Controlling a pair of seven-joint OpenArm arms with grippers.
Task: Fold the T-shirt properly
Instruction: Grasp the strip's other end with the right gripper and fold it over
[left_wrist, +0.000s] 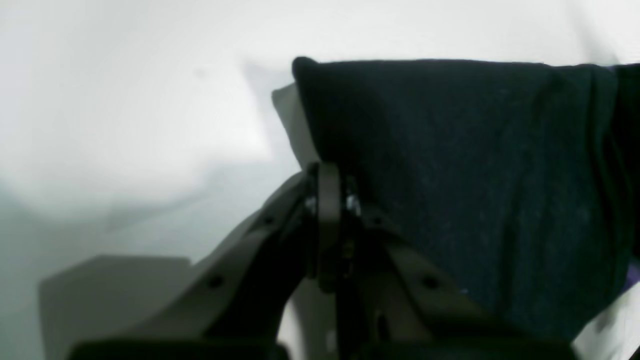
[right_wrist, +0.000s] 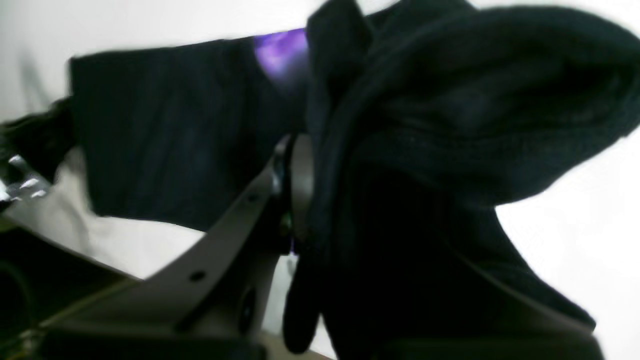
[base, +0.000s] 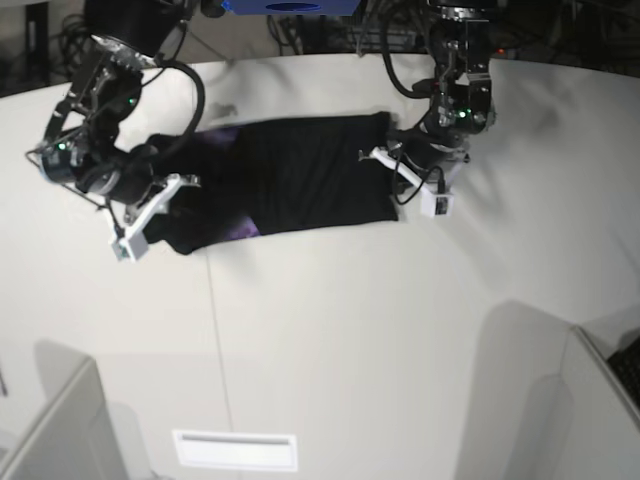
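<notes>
While the T-shirt (base: 290, 185) lies stretched as a long black band across the far half of the white table (base: 380, 330), both arms have hold of its ends. Read from the left of the base view, the right gripper (base: 160, 205) comes first: it sits at the shirt's left end, where the cloth bunches and a patch of purple print (base: 243, 231) shows along the near edge. In the right wrist view the right gripper (right_wrist: 305, 190) is clenched on a thick wad of black fabric (right_wrist: 450, 125) that spills over and hides one finger; beyond it the shirt runs away flat, with a purple smear (right_wrist: 281, 52) of the print near the top.

The middle of the garment lies flat on the table, plain black side up, its edges roughly straight.

At the right end, the left gripper (base: 405, 165) meets the shirt's edge about midway. The left wrist view shows the left gripper (left_wrist: 330, 195) pinched tight, its fingers pressed together at the lower left edge of a smooth black panel (left_wrist: 475, 175), gripping the cloth's edge with white table behind it.
</notes>
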